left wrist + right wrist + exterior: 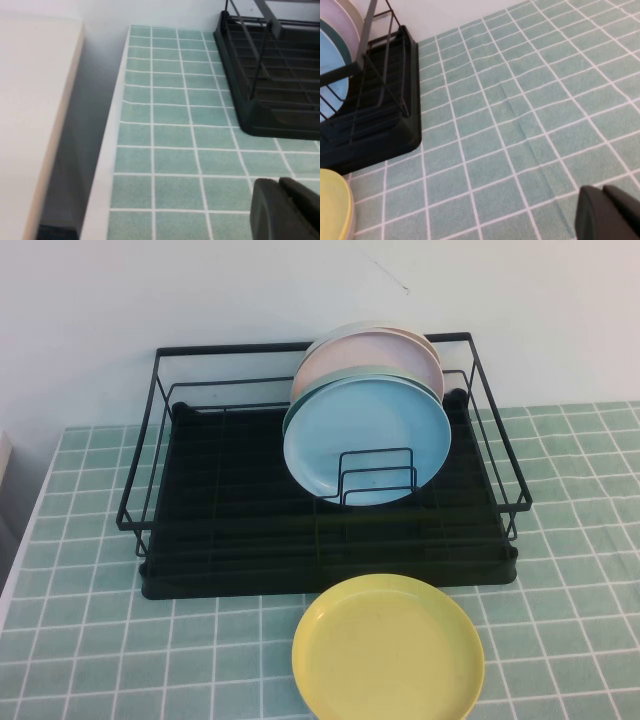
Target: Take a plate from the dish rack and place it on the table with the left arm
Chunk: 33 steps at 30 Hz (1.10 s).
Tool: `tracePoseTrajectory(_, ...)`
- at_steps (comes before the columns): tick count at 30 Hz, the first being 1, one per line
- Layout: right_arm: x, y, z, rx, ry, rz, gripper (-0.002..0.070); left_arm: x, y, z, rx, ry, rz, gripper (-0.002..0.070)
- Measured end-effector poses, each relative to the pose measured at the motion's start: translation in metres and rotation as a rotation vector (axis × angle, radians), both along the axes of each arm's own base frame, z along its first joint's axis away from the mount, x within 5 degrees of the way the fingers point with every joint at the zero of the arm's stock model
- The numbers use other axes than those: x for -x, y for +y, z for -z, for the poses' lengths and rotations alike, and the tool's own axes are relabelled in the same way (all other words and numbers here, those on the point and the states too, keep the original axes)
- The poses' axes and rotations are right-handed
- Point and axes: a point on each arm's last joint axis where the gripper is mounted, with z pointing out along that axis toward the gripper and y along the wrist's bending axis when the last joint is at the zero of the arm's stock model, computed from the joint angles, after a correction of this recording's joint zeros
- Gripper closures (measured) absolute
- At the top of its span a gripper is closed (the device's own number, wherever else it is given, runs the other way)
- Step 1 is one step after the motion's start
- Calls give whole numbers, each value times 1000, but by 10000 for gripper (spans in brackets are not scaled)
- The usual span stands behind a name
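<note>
The dish rack (320, 510) stood toward the back of the table (90, 640), roughly centred between the table's left and right edges, its black base tray resting on the green tiles. The blue plate (366, 441) stood on edge inside the rack, in the rack's right half, leaning back against the other plates and held at its lower front by small upright wire dividers (378, 478). Just behind it a mint-green plate (335, 382) showed only as a thin rim, and behind that stood a pink plate (362, 353) and a cream plate (428, 348), all stacked on edge. A yellow plate (388, 650) lay flat on the tiles at the front edge of the table, just in front of the rack's front side and near it without clearly touching.

Neither arm appeared in the high view. The left gripper (285, 210) hung above the bare tiles near the table's left edge, apart from the rack's corner (260, 95), its fingers closed together and holding nothing. The right gripper (607, 212) hovered over bare tiles on the table's right side, apart from the rack (375, 125) and the yellow plate (332, 205); its fingers were closed together.
</note>
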Motion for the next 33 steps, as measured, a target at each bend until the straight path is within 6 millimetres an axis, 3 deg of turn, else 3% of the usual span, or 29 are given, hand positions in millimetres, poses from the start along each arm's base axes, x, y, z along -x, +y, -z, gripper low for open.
tracePoseTrajectory(12,0,0,0,0,0,0,678,0,1,0,-147,-4,32,678)
tracePoseTrajectory(33,0,0,0,0,0,0,678,0,1,0,-198,-6,46,678)
